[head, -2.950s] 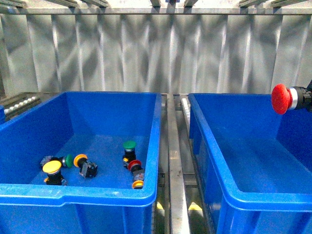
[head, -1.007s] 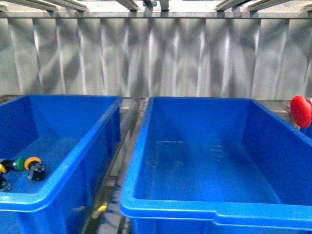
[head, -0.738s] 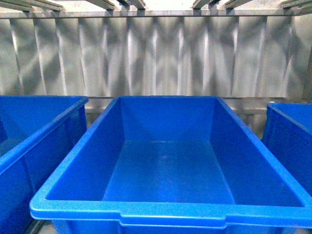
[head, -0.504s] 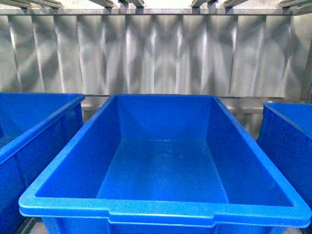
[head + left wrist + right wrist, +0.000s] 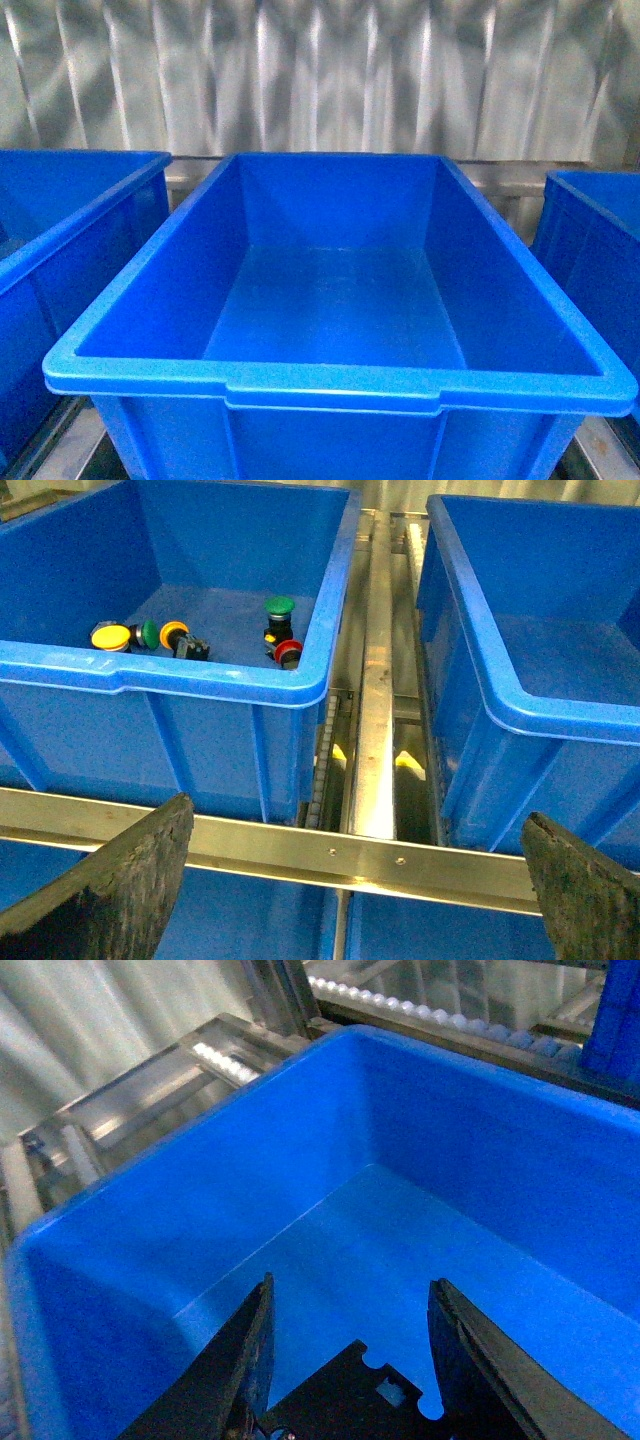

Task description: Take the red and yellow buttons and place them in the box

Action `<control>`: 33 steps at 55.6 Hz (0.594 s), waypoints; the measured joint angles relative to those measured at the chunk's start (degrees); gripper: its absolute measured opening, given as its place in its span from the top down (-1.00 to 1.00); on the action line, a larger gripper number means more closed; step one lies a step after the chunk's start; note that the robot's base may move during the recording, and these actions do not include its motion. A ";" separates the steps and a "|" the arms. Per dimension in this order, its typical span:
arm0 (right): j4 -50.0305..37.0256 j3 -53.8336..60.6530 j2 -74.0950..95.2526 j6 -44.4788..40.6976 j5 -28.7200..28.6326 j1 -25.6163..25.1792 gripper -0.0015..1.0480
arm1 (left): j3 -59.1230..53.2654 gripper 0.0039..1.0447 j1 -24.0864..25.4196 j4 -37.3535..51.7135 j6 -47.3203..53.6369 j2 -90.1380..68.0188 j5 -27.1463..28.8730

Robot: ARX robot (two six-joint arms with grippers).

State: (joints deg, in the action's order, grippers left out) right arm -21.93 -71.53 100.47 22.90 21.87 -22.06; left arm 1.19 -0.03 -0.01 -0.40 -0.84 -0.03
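Behind the three blue boxes you see a corrugated metal wall (image 5: 320,70). The middle box (image 5: 330,378) stands straight ahead of you. Your right end effector (image 5: 350,1290) holds a button above a blue box floor. Your left end effector (image 5: 355,815) is spread wide. A red button (image 5: 289,652) and a yellow button (image 5: 110,636) lie in a second box (image 5: 200,685).

red button (image 5: 289,652) tiny, left bin (image 5: 60,260) edge-cropped
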 joint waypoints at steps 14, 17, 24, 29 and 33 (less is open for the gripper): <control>8.85 -17.25 14.16 -6.34 -0.46 -4.33 0.26 | 0.00 -0.85 0.00 0.00 0.00 0.00 0.00; 10.14 -19.78 16.35 -7.39 -0.63 -4.94 0.26 | 0.00 -0.85 0.00 0.00 0.00 0.00 0.02; 14.60 -25.27 20.59 -8.96 -0.59 -6.08 0.26 | 0.00 -0.85 0.00 0.00 0.00 0.00 0.00; 18.34 -28.83 23.41 -9.51 -0.48 -6.54 0.26 | 0.00 -0.85 0.00 0.00 0.00 0.00 0.00; 21.51 -31.26 25.42 -10.08 -0.79 -6.82 0.26 | 0.00 -0.85 0.00 0.00 0.00 0.00 0.00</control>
State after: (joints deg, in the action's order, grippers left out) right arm -0.43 -102.78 125.89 12.82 21.08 -28.88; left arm 1.19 -0.03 -0.01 -0.40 -0.84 -0.03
